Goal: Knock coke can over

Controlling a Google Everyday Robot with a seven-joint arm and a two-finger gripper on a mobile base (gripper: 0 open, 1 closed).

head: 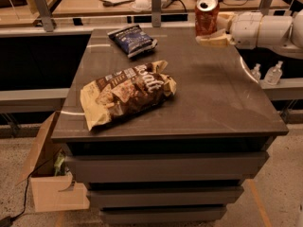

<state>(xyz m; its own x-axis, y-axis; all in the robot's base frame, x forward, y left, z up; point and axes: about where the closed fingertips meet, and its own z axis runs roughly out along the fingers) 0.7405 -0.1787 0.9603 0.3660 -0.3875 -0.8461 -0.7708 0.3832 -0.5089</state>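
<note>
The coke can [206,14] is a small red can with a silver top, above the far right of the grey table [208,93]. It leans over, with its open top turned toward me. My gripper [217,29] comes in from the right on a white arm [265,28]. It is closed on the can, and its pale fingers [211,40] lie against the can's right side and base.
A dark blue snack bag [131,39] lies at the far middle of the table. A large brown chip bag [127,92] lies front left. A cardboard box [49,174] stands on the floor at the left. A railing and desks run behind the table.
</note>
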